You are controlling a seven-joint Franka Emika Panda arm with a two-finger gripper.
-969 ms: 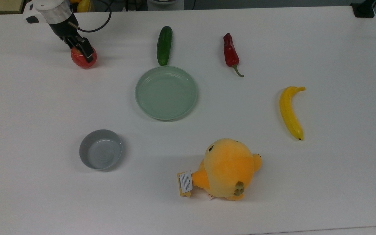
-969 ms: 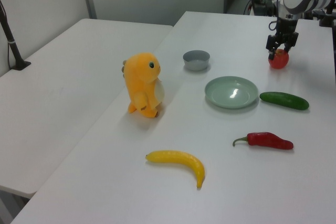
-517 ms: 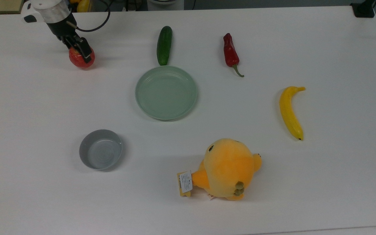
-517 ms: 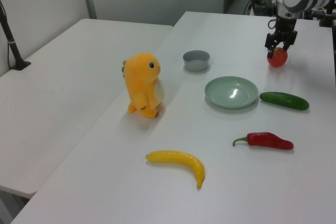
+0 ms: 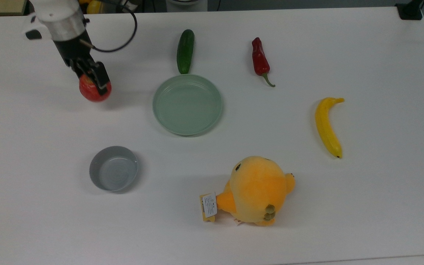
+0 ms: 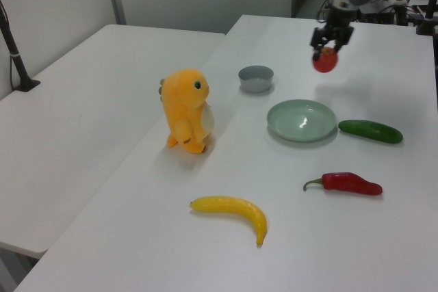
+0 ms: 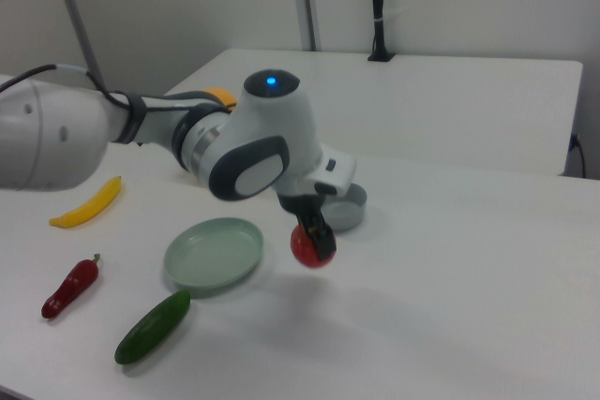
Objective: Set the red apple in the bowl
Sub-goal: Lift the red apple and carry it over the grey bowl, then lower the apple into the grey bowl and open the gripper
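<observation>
The gripper had its fingers clamped tight on the red apple, holding it up off the plain white table, well short of the grey bowl. Another white table butted up alongside it in the left view. Pale walls with metal posts stood behind.

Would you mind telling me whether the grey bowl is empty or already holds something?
Empty. The top view shows the bowl's bare grey floor, and the red apple hangs in the gripper.
</observation>
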